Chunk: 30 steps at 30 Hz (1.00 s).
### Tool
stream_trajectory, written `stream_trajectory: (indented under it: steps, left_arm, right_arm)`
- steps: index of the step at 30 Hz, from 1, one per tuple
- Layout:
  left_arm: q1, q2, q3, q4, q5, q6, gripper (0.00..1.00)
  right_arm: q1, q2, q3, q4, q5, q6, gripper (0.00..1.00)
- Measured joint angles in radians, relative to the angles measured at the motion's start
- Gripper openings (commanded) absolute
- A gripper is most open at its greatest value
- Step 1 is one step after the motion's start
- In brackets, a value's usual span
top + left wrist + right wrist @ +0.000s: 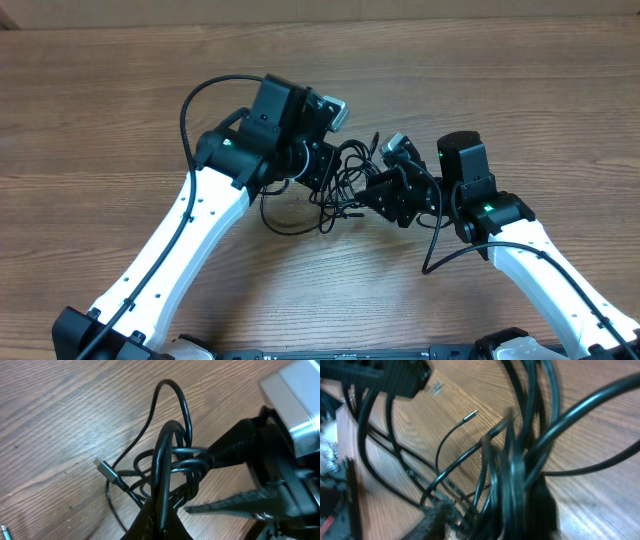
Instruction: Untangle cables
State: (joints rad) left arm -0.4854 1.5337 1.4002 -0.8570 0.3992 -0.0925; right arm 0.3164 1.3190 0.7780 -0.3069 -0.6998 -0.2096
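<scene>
Cables [345, 185] in a raised tangle over the centre of the desk [120, 80]
Left fingers [322, 170], at the tangle's 9 o'clock, are pinched onto a loop; right fingers [385, 192], at 3 o'clock, stand spread apart with strands between them.

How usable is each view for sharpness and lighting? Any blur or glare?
Overhead: sharp, evenly lit, cables readable, no glare. Left wrist: loops and silver plug crisp, bottom edge soft. Right wrist: worst, near strands smeared and defocused, table behind clearer.
</scene>
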Motion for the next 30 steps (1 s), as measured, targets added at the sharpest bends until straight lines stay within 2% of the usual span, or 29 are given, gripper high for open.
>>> stream_trajectory:
  steps: [8, 15, 19, 25, 30]
  left_arm:
    - [-0.026, 0.000, 0.000, 0.001, -0.084, -0.092, 0.04]
    - [-0.026, 0.000, 0.000, -0.009, -0.145, -0.151, 0.04]
    - [-0.032, 0.000, 0.000, -0.045, -0.251, -0.251, 0.04]
    - [-0.045, 0.000, 0.000, -0.139, -0.435, -0.484, 0.04]
    - [-0.052, 0.000, 0.000, -0.161, -0.484, -0.583, 0.04]
  right_arm:
    - [-0.001, 0.001, 0.000, 0.000, 0.008, 0.002, 0.11]
    - [-0.001, 0.001, 0.000, 0.000, 0.008, 0.004, 0.07]
    - [0.000, 0.001, 0.000, 0.003, 0.005, 0.004, 0.06]
    - [0.007, 0.001, 0.000, 0.019, -0.019, 0.005, 0.06]
    - [0.007, 0.001, 0.000, 0.051, -0.031, 0.027, 0.04]
